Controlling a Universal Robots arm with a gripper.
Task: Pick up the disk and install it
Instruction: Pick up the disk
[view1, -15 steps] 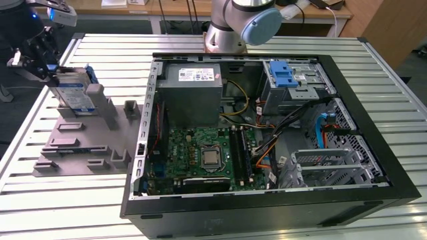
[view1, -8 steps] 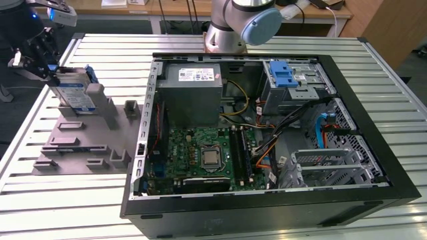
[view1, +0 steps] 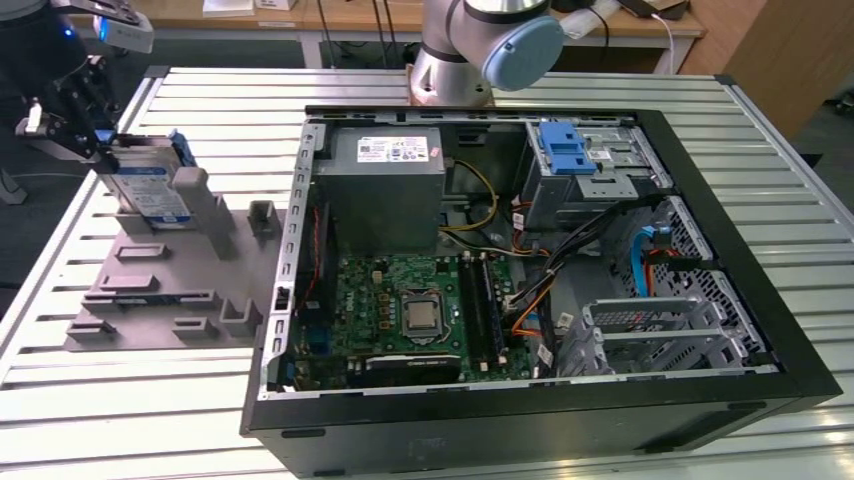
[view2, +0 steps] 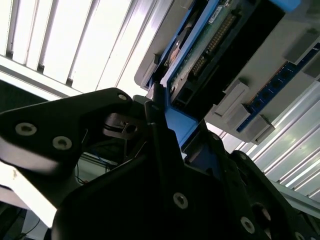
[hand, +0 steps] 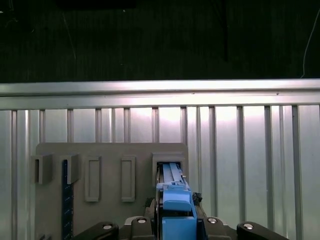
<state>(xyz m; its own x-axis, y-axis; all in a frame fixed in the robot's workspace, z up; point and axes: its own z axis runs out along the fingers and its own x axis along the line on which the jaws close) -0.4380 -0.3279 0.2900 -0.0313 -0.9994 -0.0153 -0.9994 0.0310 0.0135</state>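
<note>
Jaws clenched on the disk (view1: 144, 188): the gripper (hand: 173, 222) pinches its blue carrier bracket (hand: 176, 212) at the upper edge. Disk upright, lower end in a slot at the grey fixture's (view1: 174, 300) far corner, exterior view's left. Fixture sits on the slatted table (view1: 120, 410), beside the open case (view1: 767, 300). Risk: narrow grip on plastic. An off-axis pull could bind the disk in the slot, or it could pivot in the jaws.

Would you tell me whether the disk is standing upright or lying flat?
Upright: in the exterior view the disk stands on edge in a slot of the grey holder, outside the computer case.
</note>
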